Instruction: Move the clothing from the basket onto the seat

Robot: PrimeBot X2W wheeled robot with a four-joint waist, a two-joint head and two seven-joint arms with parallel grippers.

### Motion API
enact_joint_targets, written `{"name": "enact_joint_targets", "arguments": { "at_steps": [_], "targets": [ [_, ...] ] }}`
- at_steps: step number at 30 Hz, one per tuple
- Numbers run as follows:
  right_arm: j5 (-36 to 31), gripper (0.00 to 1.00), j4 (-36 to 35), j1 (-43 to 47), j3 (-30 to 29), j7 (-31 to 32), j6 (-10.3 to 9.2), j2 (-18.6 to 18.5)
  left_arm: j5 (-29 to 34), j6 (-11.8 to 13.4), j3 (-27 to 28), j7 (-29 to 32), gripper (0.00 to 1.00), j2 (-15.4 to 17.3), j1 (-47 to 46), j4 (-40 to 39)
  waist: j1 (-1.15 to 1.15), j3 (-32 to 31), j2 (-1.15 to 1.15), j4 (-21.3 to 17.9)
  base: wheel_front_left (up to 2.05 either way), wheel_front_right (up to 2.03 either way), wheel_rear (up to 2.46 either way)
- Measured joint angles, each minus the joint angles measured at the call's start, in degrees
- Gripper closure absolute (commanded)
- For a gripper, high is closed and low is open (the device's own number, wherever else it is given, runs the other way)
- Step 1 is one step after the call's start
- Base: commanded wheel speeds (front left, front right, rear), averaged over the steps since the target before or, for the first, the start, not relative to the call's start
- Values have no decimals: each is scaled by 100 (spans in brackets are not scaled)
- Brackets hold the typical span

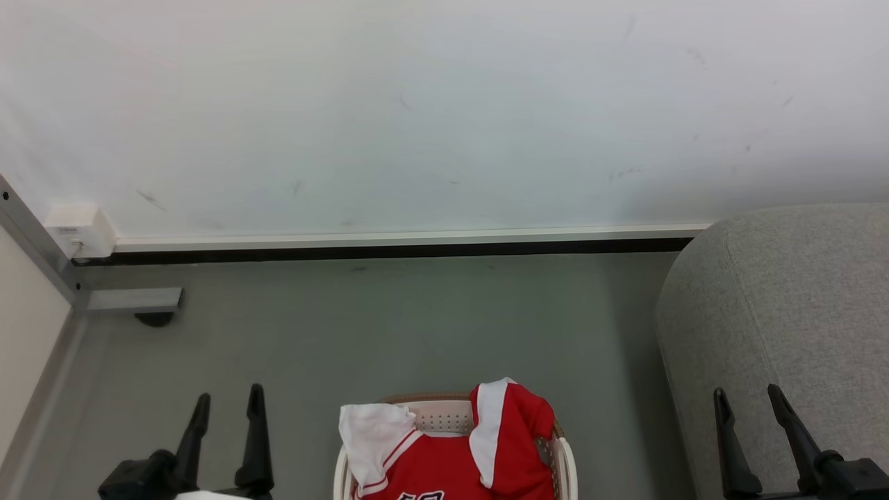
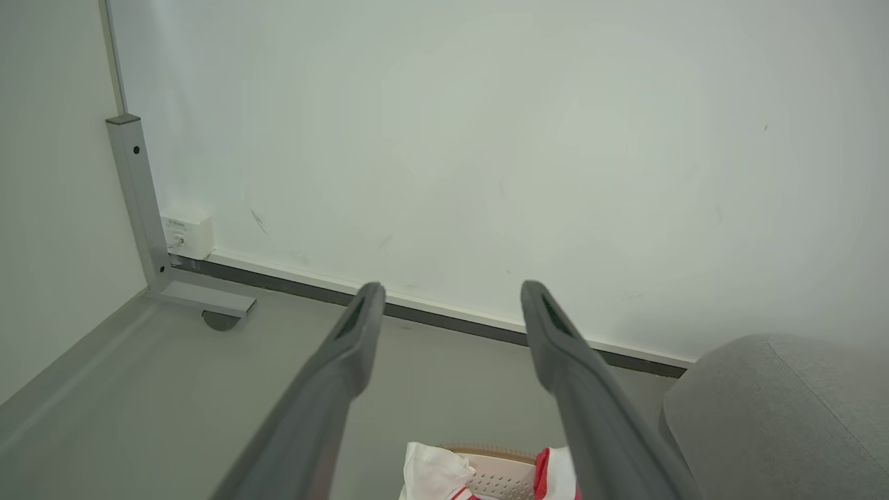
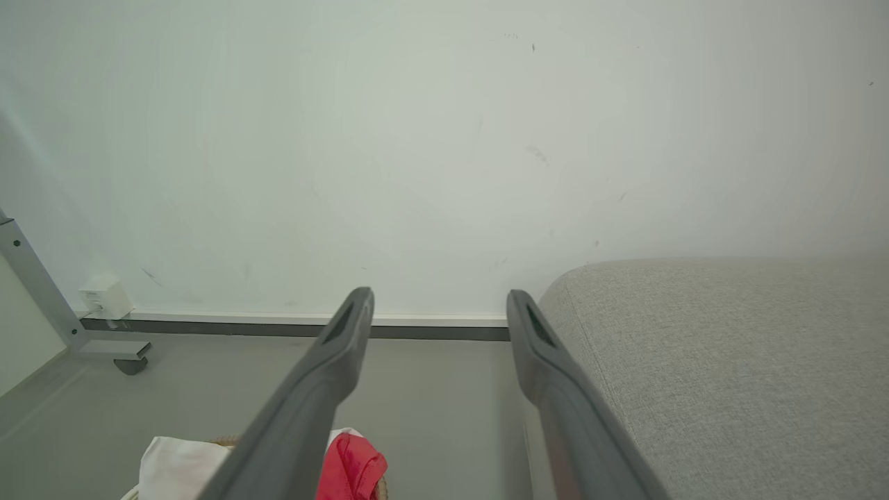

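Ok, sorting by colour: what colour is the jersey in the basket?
The soft jersey clothing is red with white trim, clearest in the head view.

Bare test room: partition frame, socket

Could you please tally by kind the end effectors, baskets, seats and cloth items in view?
End effectors: 2, left end effector and right end effector
Basket: 1
Seat: 1
Red clothing heap: 1
Pale cloth: 1
Total: 6

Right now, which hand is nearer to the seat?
Right. The right hand shows against the seat in the head view; the left hand is beyond the basket, on its other side.
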Motion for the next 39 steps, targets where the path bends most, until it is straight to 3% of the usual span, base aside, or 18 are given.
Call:
{"name": "enact_joint_targets", "arguments": {
  "at_steps": [28,39],
  "targets": [
    [-780,0,248,158,-92,-302,1,-20,1276,-110,79,-319,0,12,101,148,0,14,0,1,0,0,0],
    [-738,0,131,-49,43,-318,1,-26,1383,-193,9,-333,0,16,-38,170,0,327,0,-235,0,0,0]
  ]
}}
